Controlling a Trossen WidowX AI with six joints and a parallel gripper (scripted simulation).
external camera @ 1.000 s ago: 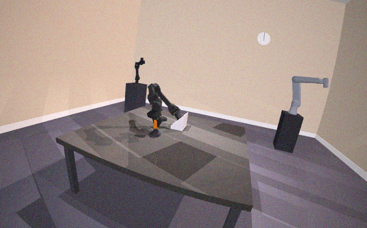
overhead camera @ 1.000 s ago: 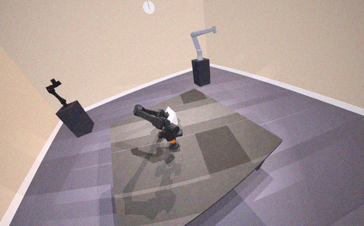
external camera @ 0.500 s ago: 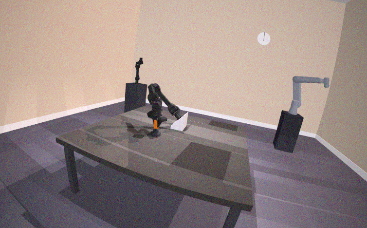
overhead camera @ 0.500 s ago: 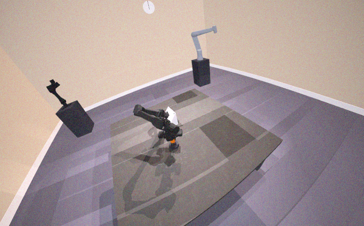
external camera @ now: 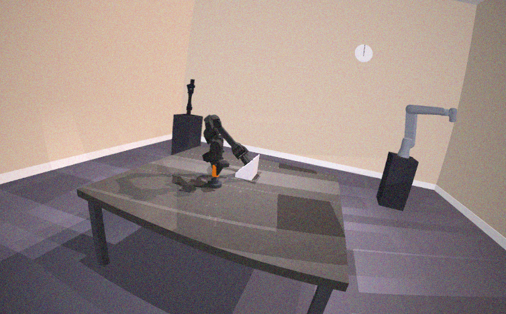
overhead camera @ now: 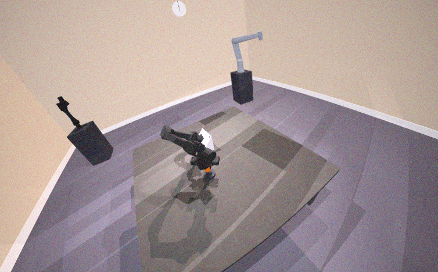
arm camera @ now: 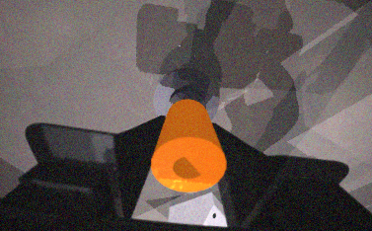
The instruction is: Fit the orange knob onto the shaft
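Note:
The orange knob (overhead camera: 207, 169) (external camera: 214, 170) (arm camera: 188, 163) is held upright between the fingers of my gripper (external camera: 215, 167) (arm camera: 187, 123), which is shut on it. The round dark pedestal (overhead camera: 211, 175) (external camera: 215, 184) (arm camera: 163, 99) stands on the table directly below the knob. In the exterior view the knob's lower end is a little above the pedestal's base, at the dark shaft. In the wrist view the knob's far end covers part of the pedestal. The shaft's flat side and the knob's hole are hidden, so I cannot tell whether they line up.
A white angled panel (overhead camera: 207, 139) (external camera: 248, 170) stands on the table (overhead camera: 264, 189) (external camera: 223, 211) beside the arm's base. Dark shadows of the arm lie across the table top. Two other arms stand on dark blocks (overhead camera: 90, 143) (external camera: 397, 181) on the floor, away from the table.

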